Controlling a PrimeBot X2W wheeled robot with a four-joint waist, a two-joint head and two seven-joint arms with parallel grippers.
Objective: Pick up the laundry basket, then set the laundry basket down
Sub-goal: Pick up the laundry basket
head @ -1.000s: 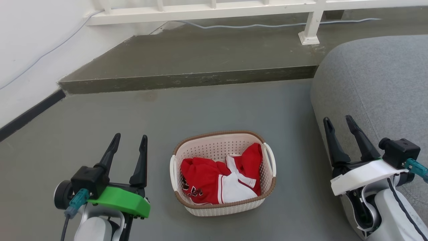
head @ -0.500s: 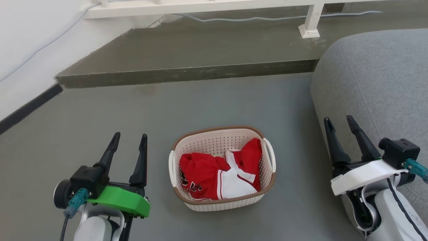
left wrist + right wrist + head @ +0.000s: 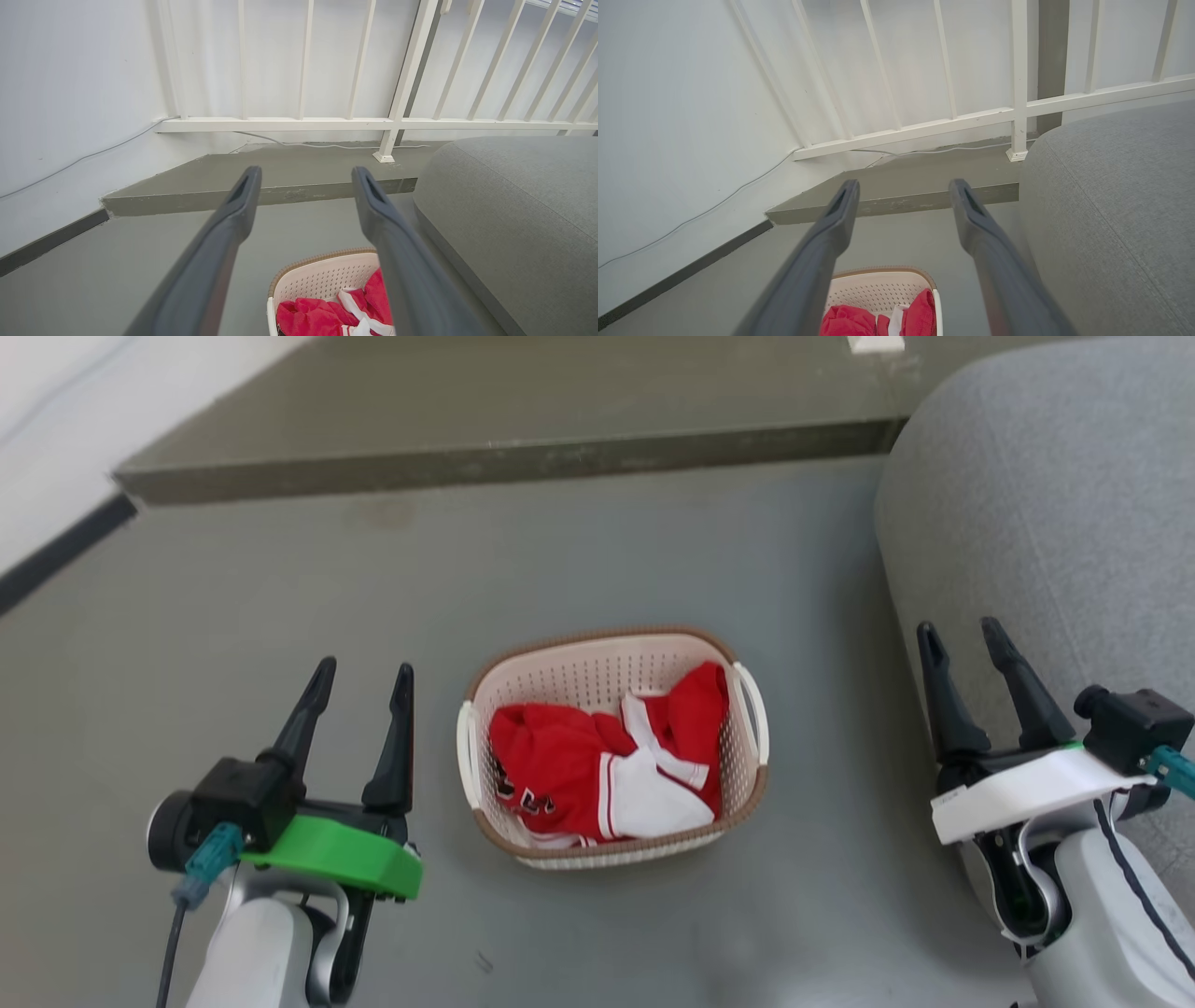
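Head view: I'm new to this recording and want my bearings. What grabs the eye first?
The red-and-white clothing stands out most, heaped in the cream laundry basket on the grey floor at the centre. The left gripper and right gripper flank it at the lower corners, both open and empty. A large grey cushion rises along the right side.

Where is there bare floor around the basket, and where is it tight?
Bare floor lies between the step and the laundry basket, widening leftward toward the wall. Narrower strips flank the basket, toward the left gripper and the right gripper. It is tightest on the right, where the grey cushion crowds that gripper.
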